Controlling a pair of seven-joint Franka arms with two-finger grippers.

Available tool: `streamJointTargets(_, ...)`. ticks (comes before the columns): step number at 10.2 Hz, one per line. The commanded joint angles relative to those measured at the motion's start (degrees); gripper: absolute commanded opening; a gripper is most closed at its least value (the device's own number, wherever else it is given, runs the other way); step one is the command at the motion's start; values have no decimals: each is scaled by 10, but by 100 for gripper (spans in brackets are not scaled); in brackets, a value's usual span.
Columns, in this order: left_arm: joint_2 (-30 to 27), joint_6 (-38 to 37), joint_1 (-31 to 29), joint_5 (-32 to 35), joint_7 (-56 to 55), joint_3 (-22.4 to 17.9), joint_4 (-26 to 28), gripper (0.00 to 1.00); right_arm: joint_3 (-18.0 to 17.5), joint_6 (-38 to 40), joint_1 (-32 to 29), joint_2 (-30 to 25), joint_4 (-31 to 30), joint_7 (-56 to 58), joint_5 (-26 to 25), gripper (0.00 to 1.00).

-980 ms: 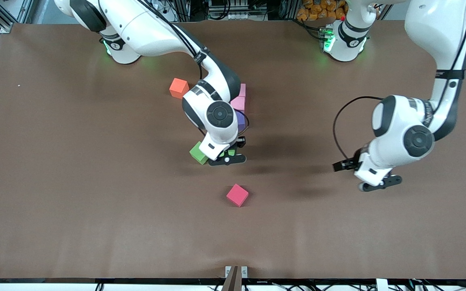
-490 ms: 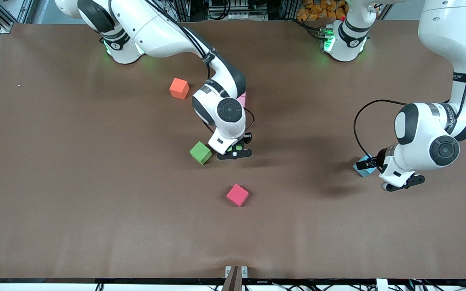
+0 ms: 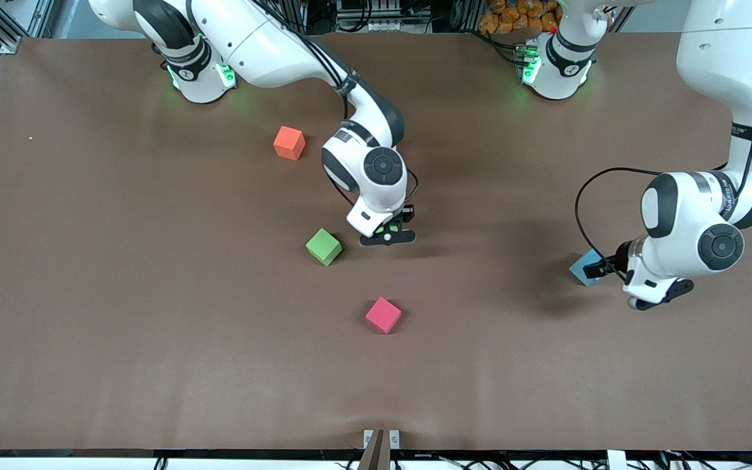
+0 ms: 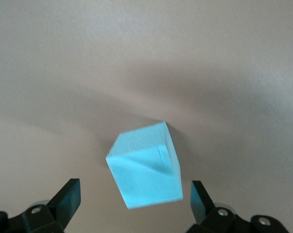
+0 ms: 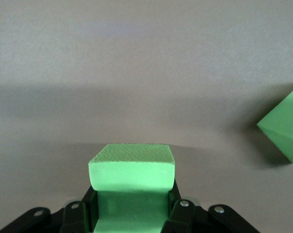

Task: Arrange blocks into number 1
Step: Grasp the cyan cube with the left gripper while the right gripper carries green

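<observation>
Green block point(image 5: 131, 167) clamped, right pincer point(image 3: 387, 236)

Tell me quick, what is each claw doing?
Left claw: open, hanging over the light blue block, not touching it.
Right claw: closed on a green block.

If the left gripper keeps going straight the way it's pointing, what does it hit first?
Most likely the light blue block, which sits centred ahead of the open left gripper, between its fingers; how far off is unclear.
</observation>
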State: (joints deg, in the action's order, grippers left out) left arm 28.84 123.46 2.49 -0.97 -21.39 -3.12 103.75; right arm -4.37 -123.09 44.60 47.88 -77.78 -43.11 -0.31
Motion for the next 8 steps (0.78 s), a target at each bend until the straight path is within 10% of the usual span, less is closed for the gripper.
streamJointTargets(1,-4,39,2,-3,1,-2,28,100,2,0,6,-18,-34,-11,3,0)
streamJointTargets(8,4,133,3,-43,-5,-2,77,100,-3,-5,7,-54,-75,-10,9,0)
